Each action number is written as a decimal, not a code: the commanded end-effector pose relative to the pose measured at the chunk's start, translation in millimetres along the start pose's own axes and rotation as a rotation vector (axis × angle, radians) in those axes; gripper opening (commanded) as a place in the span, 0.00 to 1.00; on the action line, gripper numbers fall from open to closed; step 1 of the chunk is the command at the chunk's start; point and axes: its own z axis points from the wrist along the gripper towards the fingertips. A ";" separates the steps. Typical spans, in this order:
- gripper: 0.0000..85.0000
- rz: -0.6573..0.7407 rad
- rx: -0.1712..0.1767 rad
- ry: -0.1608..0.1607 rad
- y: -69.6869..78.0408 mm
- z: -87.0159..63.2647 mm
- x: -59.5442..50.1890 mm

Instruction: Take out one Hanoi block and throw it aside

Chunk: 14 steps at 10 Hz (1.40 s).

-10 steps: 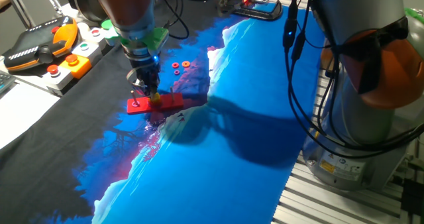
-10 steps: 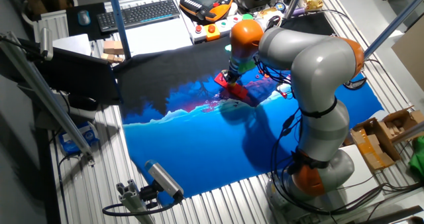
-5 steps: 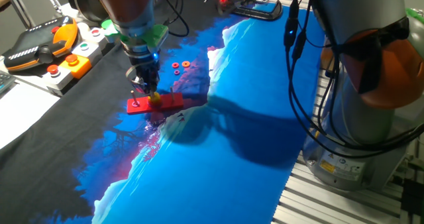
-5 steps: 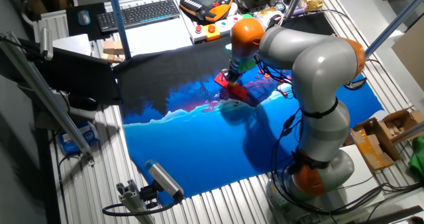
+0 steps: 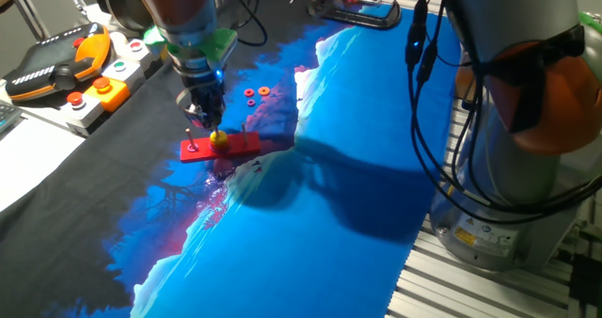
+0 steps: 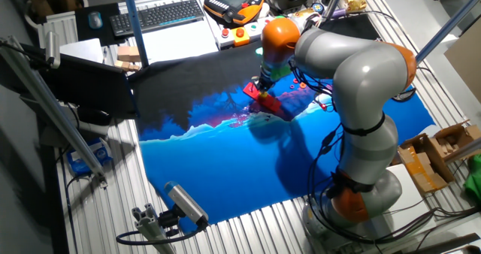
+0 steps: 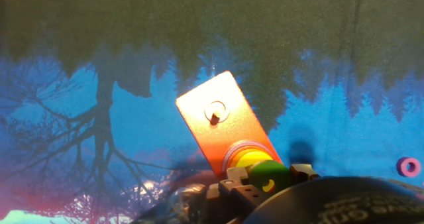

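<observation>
The pincer [image 7: 265,179] sits low over the red base plate [image 5: 220,147], which lies toward the far side of the table [image 5: 357,167], near the edge where the black part of the cloth meets the blue. In the hand view the green Hanoi block [image 7: 266,176] shows between the fingertips, right above the yellow ring [image 7: 250,159] and the orange ring under it on the peg. The pincer appears closed on the green block, though the view there is cramped and the contact itself is half hidden.

The step in hand, as I judge it, is lifting the block clear of its peg. To do this well, the pull should go straight up along the peg's axis, so the ring's hole does not bind and drag the plate or the yellow ring with it. Only once the block is clear of the peg tip should the arm swing sideways, toward a bare stretch of cloth, and release it there.

Counted: one green block, one yellow ring, one orange ring beneath it, one base plate with two more pegs, one at each end, one bare and one with a small ring at its foot. Three small rings, two red and one orange, lie loose just beyond the plate; a single loose ring [image 7: 409,166] shows at the right edge of the hand view.
</observation>
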 end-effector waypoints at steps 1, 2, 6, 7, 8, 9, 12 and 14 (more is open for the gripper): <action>0.36 0.002 -0.003 0.000 -0.7 -0.8 0.5; 0.31 0.002 -0.008 0.001 -2.3 -1.8 1.1; 0.17 0.006 -0.010 -0.003 -11.7 -4.4 0.8; 0.09 0.007 -0.006 -0.004 -16.7 -5.1 0.0; 0.02 0.011 -0.006 -0.005 -21.1 -6.7 0.3; 0.01 0.021 -0.007 -0.010 -25.7 -9.0 1.4; 0.01 0.060 0.003 -0.015 -52.5 -11.5 9.9; 0.01 0.051 0.014 -0.017 -68.2 -1.3 11.7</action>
